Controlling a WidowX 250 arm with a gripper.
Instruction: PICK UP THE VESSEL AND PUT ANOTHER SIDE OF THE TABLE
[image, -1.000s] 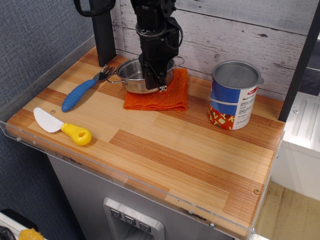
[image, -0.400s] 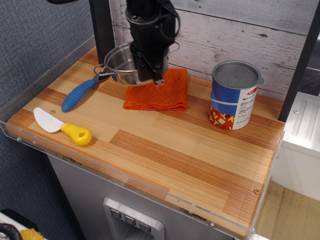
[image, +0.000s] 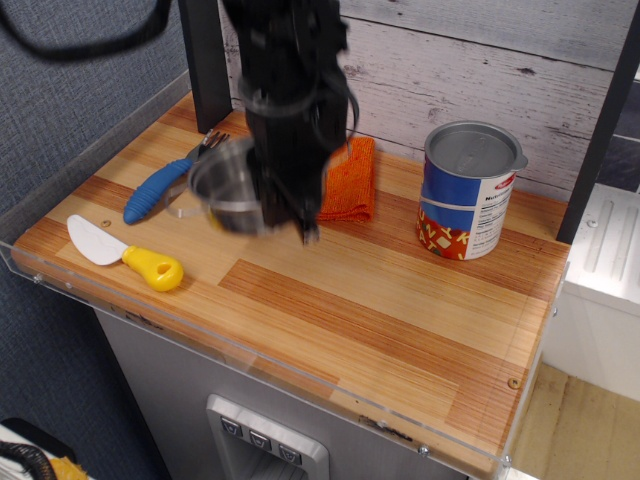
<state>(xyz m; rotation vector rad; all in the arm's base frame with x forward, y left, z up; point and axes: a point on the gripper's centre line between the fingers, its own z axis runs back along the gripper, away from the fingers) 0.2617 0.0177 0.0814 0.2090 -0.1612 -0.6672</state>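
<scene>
**Steel pot held off the cloth, above the wood**

We saw the black gripper clamped on the vessel, the small shiny steel pot, with the pot's near wall caught between its fingers. The frame was motion-blurred there, so we could not make out the fingertips sharply, but the pot hung tilted against the left face of the gripper, its open mouth turned up and towards the wall. It seemed to be carried clear of the table, though the blur kept us from judging the gap beneath it.

Taking the orange cloth as our landmark: the pot sat just off the cloth's left edge, over bare planks, and the gripper body covered the cloth's left half. One thin wire handle showed faintly on the pot's left side.

Left of the cloth, beyond the pot, lay the blue-handled fork, its tines pointing to the back wall and close to the pot's rim. Further left and nearer the front edge lay the white spatula with a yellow handle, well apart from the pot. Right of the cloth stood the blue-and-red labelled tin can, upright, near the back wall.
</scene>
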